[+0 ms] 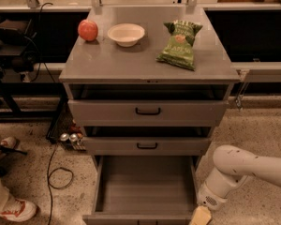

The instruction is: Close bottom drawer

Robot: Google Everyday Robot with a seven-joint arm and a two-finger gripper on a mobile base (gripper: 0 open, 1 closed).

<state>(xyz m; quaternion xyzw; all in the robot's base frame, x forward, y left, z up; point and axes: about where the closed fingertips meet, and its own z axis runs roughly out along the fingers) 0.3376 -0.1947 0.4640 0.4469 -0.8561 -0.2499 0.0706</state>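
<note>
bottom drawer (145,184): pulled far out below the front edge of the desk (131,67)
hand (200,218): low, forward of the desk's front right corner, beside the drawer's front; how far open cannot be told
top: apple (87,30) at back left corner; bowl (126,34) just beside it; chip bag (179,45) near right edge

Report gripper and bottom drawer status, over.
Gripper low at the front right corner of the bottom drawer. Drawer wide open, not yet closed. Nothing visible inside to block it.

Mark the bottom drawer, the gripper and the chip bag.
bottom drawer (145,184): camera view, bare tray floor.
gripper (201,216): camera view, cream tip at the drawer's front right corner.
chip bag (179,45): camera view, middle of the green bag.
</note>
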